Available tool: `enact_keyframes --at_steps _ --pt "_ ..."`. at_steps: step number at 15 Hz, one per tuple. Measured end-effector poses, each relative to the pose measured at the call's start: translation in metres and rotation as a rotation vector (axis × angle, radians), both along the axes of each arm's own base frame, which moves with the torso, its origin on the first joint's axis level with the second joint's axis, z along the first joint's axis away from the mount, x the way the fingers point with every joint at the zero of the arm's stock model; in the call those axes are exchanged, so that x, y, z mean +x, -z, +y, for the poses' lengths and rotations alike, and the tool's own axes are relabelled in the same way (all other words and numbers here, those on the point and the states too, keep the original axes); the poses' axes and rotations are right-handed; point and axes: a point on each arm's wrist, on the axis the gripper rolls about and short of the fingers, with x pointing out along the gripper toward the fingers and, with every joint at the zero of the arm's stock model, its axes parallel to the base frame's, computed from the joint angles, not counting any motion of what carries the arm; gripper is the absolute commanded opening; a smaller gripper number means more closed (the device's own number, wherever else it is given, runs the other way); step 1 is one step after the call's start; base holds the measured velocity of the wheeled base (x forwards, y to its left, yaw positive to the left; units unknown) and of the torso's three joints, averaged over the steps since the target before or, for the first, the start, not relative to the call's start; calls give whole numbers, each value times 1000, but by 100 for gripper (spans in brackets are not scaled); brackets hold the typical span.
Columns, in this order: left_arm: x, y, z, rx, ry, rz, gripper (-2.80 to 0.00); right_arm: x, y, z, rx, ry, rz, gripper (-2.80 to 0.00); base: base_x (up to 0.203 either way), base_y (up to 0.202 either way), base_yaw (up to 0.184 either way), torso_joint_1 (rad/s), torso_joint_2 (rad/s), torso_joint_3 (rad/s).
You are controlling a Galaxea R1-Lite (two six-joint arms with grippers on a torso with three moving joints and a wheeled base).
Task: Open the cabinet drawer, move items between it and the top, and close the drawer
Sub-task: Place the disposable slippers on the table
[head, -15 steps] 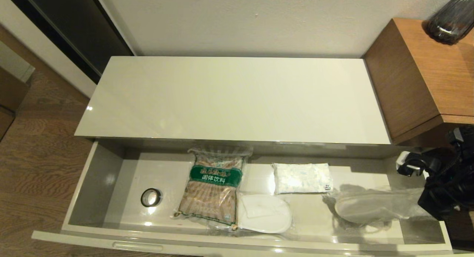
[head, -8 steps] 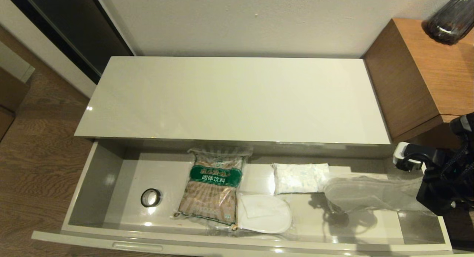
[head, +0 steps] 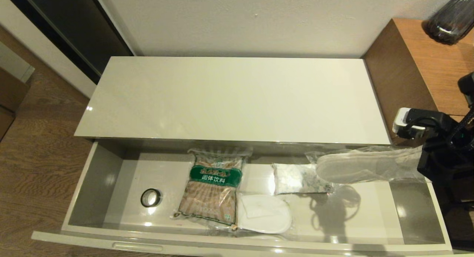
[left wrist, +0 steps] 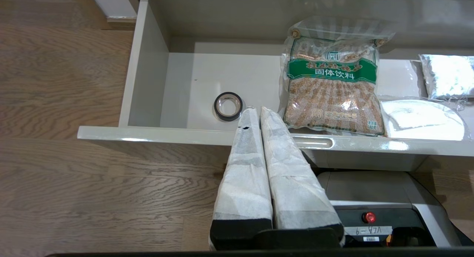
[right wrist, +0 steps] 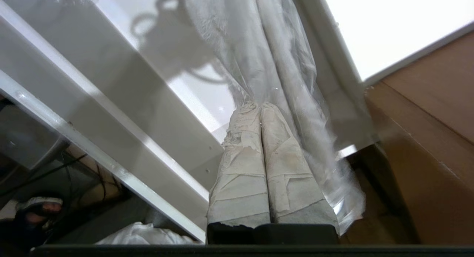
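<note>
The cabinet drawer (head: 96, 183) stands pulled wide open below the cream top (head: 237, 97), which is bare. My right gripper (head: 421, 163) is shut on the end of a clear plastic pack of white slippers (head: 355, 166), held in the air over the drawer's right part, near the top's front edge. In the right wrist view the fingertips (right wrist: 255, 110) pinch the plastic of the slippers (right wrist: 259, 46). The white tissue pack (head: 296, 178) lies on the drawer floor, partly under that pack. A second white slipper (head: 263, 213) lies in the drawer. My left gripper (left wrist: 255, 110) hangs shut and empty before the drawer front (left wrist: 166, 134).
A brown packet with a green band (head: 214, 186) and a small black tape roll (head: 151, 197) lie in the drawer's left half. An orange-brown wooden unit (head: 418, 75) with a dark vase (head: 450, 18) stands close beside my right arm. Wooden floor lies to the left.
My right gripper has risen and moved back toward the cabinet, lifting the slipper pack off the drawer floor; the pack now partly covers the tissue pack. Nothing else moved.
</note>
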Motion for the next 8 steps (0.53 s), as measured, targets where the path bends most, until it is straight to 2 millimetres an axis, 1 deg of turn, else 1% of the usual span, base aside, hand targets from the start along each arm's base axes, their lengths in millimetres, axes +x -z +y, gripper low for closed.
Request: enact_keyframes --at_steps 3,5,8 --pt "0 0 0 0 0 0 -280 -3 -35 2 0 -8 -53 -280 0 0 0 0 0 0" --pt "0 0 0 0 0 0 -280 -10 -57 2 1 -11 -61 -280 0 0 0 0 0 0" --pt "0 0 0 0 0 0 -280 -28 -77 1 -4 -11 -50 -280 0 0 0 0 0 0"
